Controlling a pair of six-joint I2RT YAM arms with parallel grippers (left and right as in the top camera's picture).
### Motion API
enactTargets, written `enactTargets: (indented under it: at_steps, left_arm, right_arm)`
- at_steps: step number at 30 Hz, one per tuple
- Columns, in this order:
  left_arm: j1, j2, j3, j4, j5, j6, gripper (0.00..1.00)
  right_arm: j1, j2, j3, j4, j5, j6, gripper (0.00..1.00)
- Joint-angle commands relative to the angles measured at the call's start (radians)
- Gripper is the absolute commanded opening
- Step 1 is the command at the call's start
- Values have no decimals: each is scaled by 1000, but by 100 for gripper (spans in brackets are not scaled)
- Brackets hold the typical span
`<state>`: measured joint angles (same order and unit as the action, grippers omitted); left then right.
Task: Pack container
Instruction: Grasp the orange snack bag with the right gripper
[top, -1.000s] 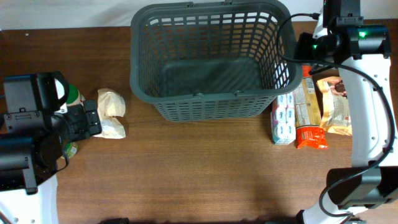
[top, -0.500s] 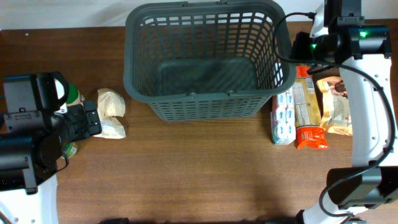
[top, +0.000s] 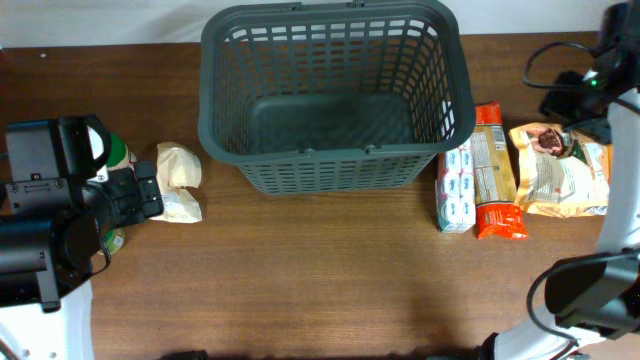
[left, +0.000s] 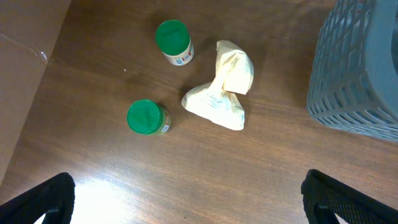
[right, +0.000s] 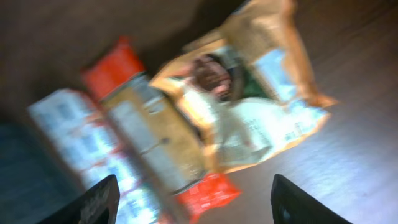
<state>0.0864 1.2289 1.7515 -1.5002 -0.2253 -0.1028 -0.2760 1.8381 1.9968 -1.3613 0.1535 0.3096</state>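
1. The left fingers (left: 43, 200) stand wide apart at the bottom corners of the left wrist view. They hold nothing and touch nothing.
2. The right fingers (right: 102, 200) are also spread wide with nothing between them. They hang above the packets on the right, which are blurred in that wrist view.
3. The container (top: 340, 172) stands upright at the far middle of the counter (top: 320, 285), mouth upward. Its long axis runs left to right, and one long slotted wall faces the near edge.
4. Inside the container we see only its own dark floor.
5. Left of it, apart from its wall, lies a crumpled pale yellow bag (left: 221, 87). Two green-lidded jars (left: 173, 38) (left: 145, 117) stand near that bag.
6. Just beside the container's right front corner lies a blue and white packet (top: 457, 192). A long orange-red packet (top: 493, 170) lies against its right side. Both have their long axes running from far to near.
7. Further right, a tan pouch (top: 555, 175) lies flat, touching the long packet.
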Motion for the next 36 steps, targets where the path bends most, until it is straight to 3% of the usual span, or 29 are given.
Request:
enactTargets:
  at_steps: [1,3,4,13,26,27,28,30,31,34,36]
  left_arm:
    - [6,2,7,0,0,-16,99]
    - [6,2,7,0,0,-16,99]
    - [6,2,7,-1,0,-16,99]
    - [6,2,7,0,0,-16,99]
    - [6,2,7,-1,0,-16,99]
    - [6,2,7,0,0,-16,99]
    - [6,2,7,0,0,-16,99]
    - [6,2,7,-1,0,-16,99]
    - [6,2,7,0,0,-16,99]
    - [6,2,7,-1,0,-16,99]
    - [6,2,7,0,0,-16,99]
  right_arm:
    - [-45,71,4,37,94,-200,73]
    - [-62,129,4,48,95,-295,77]
    - [-66,146,4,47,95,-318,100]
    - [-156,367,4,15,169,-343,99]
    - [-142,664,2,14,169,-311,99]
    - [-142,685,2,12,167,-290,96]
    - [-142,706,2,11,158,-289,69]
    - [-142,728,2,12,138,-274,47]
    - [-142,737,2,13,123,-267,25]
    - [-142,738,3,30,55,-267,4]
    - [-142,738,3,24,2,-267,4]
